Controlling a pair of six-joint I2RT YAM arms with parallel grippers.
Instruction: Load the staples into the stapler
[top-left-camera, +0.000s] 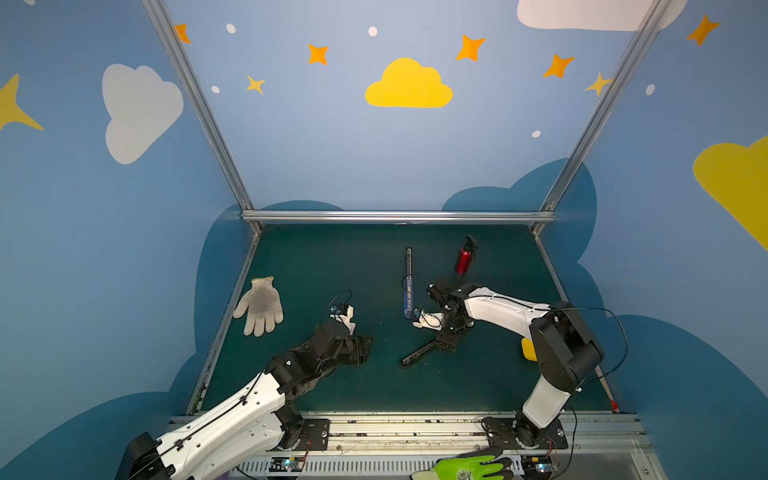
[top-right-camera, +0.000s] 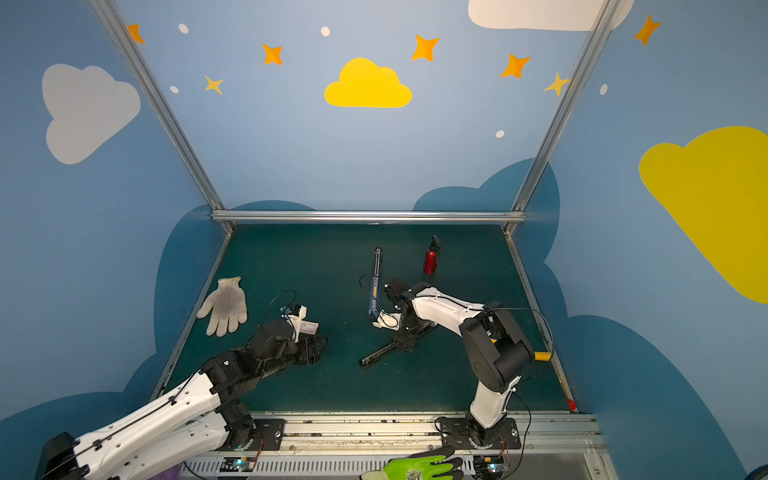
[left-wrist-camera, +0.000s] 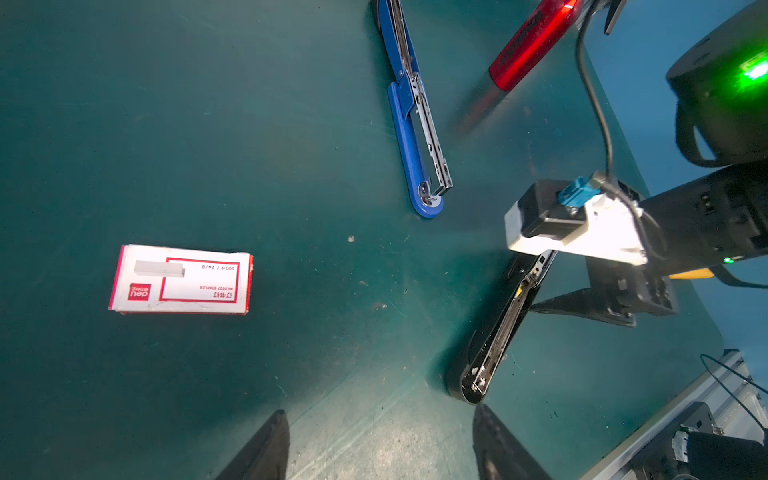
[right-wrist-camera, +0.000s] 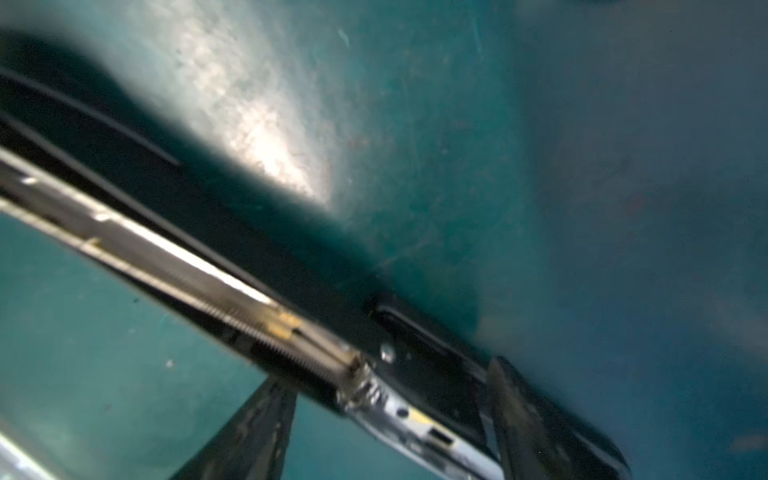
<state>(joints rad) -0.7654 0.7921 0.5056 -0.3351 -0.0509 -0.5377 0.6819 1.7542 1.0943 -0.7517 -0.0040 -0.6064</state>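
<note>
So here's where I'm at. My left gripper (left-wrist-camera: 380, 413) hangs over the dark green table mat (top-left-camera: 324, 386), jaws apart, nothing between them. The staples (left-wrist-camera: 180, 279), a small flat white cardboard box with red edging and a printed label, lie flat and closed on the mat a bit beyond those fingertips, on the left half of the table. In a top view the staples (top-right-camera: 309, 327) barely peek out past my left wrist camera (top-right-camera: 295, 313). Nothing's touching the box.

My right gripper (right-wrist-camera: 392, 374) is down low with a finger on each side of the hinge end of a black stapler (left-wrist-camera: 494, 332), which lies swung open on the mat with its metal rail showing. Those jaws are spread wide, but I can't tell whether they actually pinch it, since the wrist view is too blurry.

A blue stapler (top-left-camera: 408, 291), also folded open flat, lies farther back on the mat. The box sits apart from both staplers.
</note>
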